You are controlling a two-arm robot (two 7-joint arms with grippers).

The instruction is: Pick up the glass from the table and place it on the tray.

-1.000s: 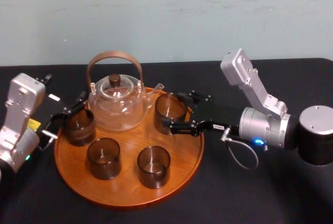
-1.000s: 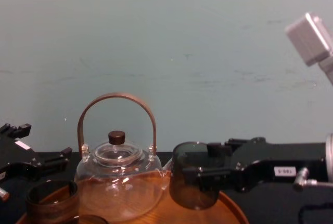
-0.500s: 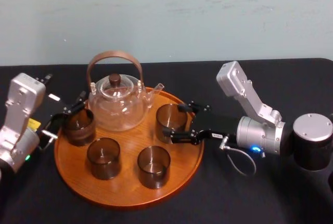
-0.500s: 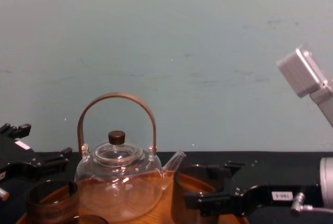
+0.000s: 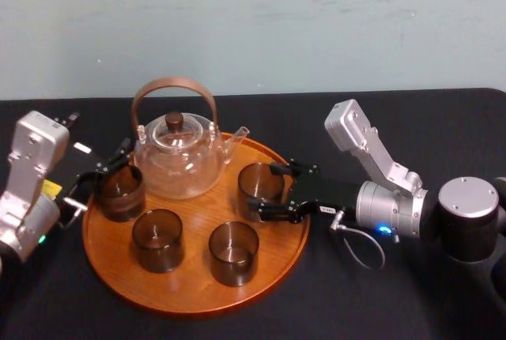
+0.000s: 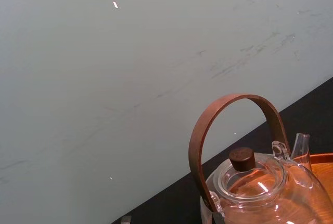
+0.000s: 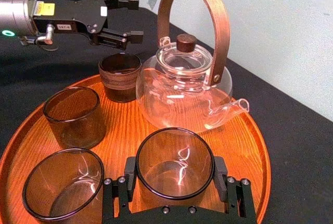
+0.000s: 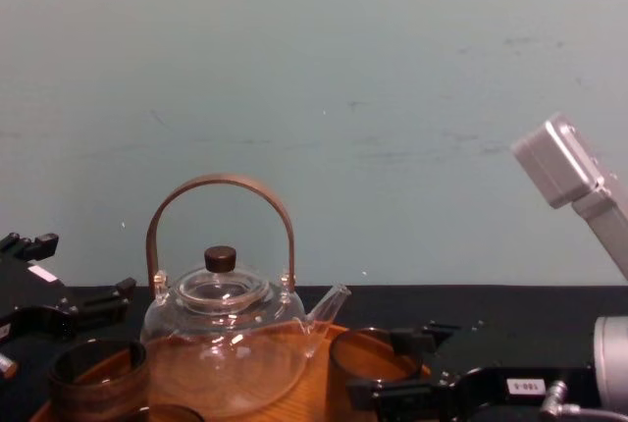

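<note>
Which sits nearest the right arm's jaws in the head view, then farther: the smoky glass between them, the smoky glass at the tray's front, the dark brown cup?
1. Held smoky round glass, between the right gripper's jaws, tray's right.
2. Front smoky round glass, near the orange-brown wooden tray's front.
3. Dark brown cup, tray's far left.

Glass teapot (image 5: 175, 160), black table (image 5: 379, 304)

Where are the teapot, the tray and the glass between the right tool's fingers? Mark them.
Teapot (image 5: 175, 162): head view, glass belly.
Tray (image 5: 190, 286): head view, bare front floor.
Glass (image 7: 175, 165): right wrist view, its bottom.
</note>
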